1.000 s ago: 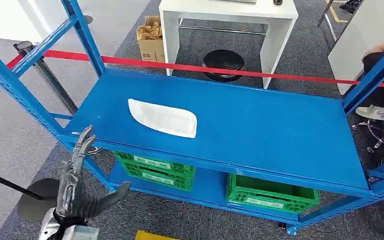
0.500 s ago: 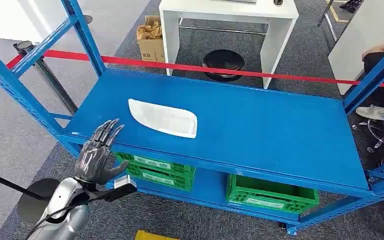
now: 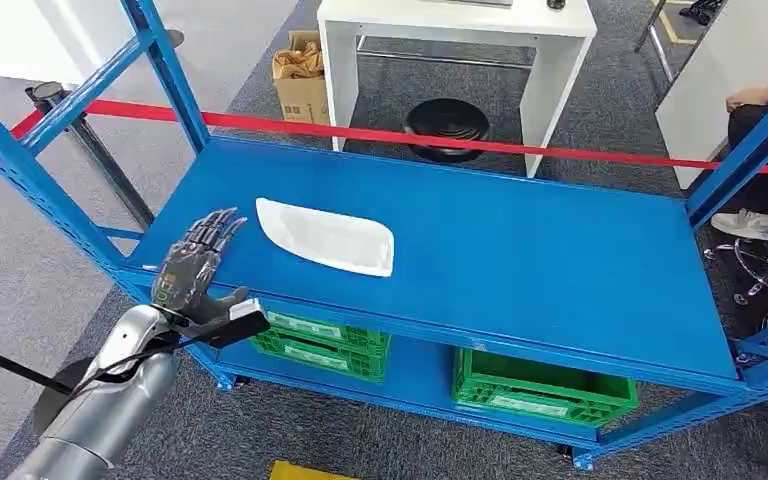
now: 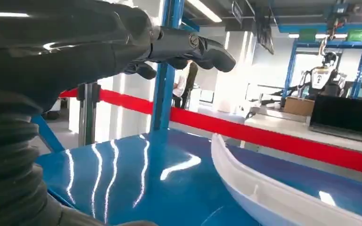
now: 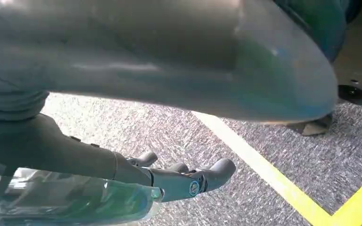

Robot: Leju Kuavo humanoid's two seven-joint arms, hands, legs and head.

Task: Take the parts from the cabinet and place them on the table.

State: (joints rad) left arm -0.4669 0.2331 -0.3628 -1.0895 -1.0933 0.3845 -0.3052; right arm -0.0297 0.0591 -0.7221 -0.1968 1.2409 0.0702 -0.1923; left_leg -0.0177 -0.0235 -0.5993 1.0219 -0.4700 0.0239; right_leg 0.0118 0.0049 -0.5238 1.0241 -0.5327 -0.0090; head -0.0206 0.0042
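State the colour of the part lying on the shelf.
White; the part shows best in the head view.

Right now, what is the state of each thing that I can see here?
left hand: open, fingers spread, above the shelf's front left edge, holding nothing.
right hand: hanging over the carpet, holding nothing.
white part: lying flat on the blue shelf, untouched.
green crates: resting on the lower shelf.
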